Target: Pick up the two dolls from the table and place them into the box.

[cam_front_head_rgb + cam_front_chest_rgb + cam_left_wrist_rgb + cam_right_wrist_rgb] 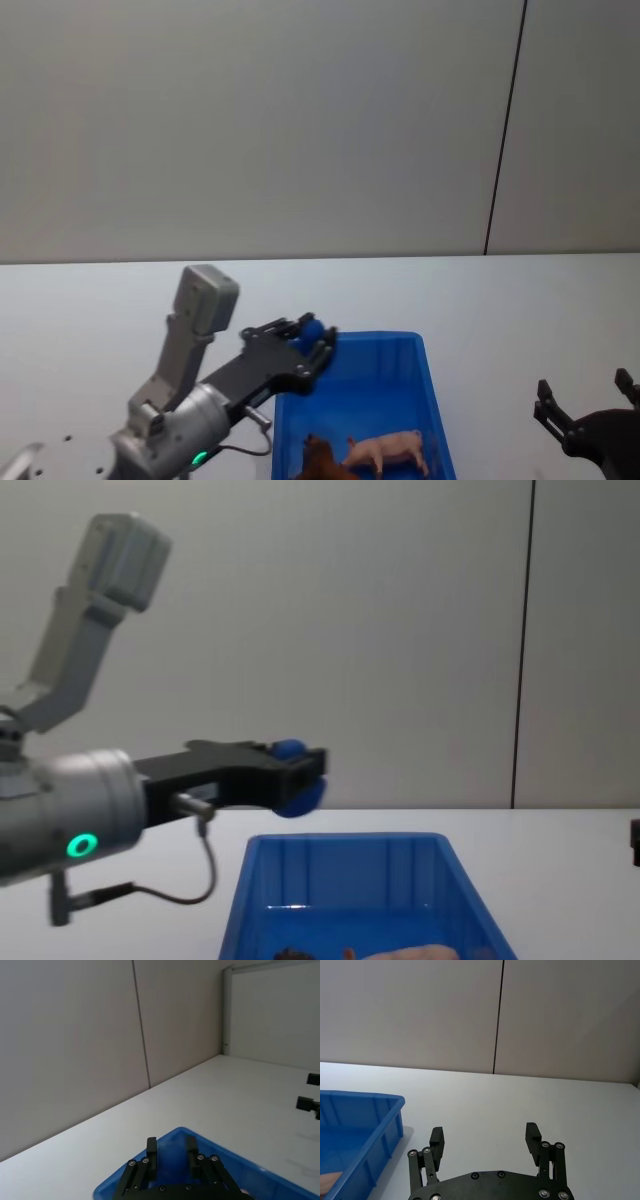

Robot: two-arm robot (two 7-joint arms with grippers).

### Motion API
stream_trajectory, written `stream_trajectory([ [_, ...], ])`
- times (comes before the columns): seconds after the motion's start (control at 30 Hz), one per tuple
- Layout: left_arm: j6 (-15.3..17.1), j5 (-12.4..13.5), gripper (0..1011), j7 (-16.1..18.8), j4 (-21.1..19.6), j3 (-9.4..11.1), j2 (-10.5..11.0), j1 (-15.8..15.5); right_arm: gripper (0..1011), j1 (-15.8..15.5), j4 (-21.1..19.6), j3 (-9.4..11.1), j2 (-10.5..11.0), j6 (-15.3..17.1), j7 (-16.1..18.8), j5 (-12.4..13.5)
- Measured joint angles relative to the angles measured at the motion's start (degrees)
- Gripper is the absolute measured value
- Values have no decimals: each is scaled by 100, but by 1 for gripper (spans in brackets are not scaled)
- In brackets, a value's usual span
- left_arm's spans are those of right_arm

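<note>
- Box (432,395): bright blue rectangular plastic bin with a thick rim and ribbed walls, standing on the white table (90,310) directly in front of the robot.
- Pink doll (388,450): pale pink four-legged animal lying on the box floor toward the near end.
- Brown doll (322,462): dark brown figure just beside the pink one, on its left, also inside the box; partly cut off by the head view's lower edge.
- Blue doll (309,331): deep blue and rounded, pinched between the fingers of the left gripper (316,345). It is held in the air over the far left corner of the box, clear of the rim.
- Right gripper (590,400): fingers spread wide with nothing between them, hovering over bare table well to the right of the box.
- Chest view: shows from the side that the blue doll (295,780) sits above the box rim with open air beneath it, which the head view does not make plain.
- Left wrist view: the left gripper's 2 fingers stand close together over the blue corner of the box (120,1182); the doll itself cannot be told apart from the blue plastic behind it.
- Right wrist view: confirms the wide gap between the right gripper's fingers (438,1138), with the box wall off to one side.
</note>
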Motion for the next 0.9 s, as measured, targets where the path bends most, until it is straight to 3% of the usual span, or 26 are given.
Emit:
stream_trajectory([
  [0.33,-22,15,641,-388,295,168,-337,-292,1001,0,0,0,0,0,0,0],
  [0.57,-30,20,815,-493,380,212,-431,-370,1001,0,0,0,0,0,0,0],
  [0.63,-31,22,907,-524,402,223,-456,-390,1001,0,0,0,0,0,0,0],
  [0.77,-34,25,999,-570,435,243,-497,-426,1001,0,0,0,-1,0,0,0],
  [0.9,-36,27,1001,-596,455,253,-519,-446,1001,0,0,0,0,0,0,0],
])
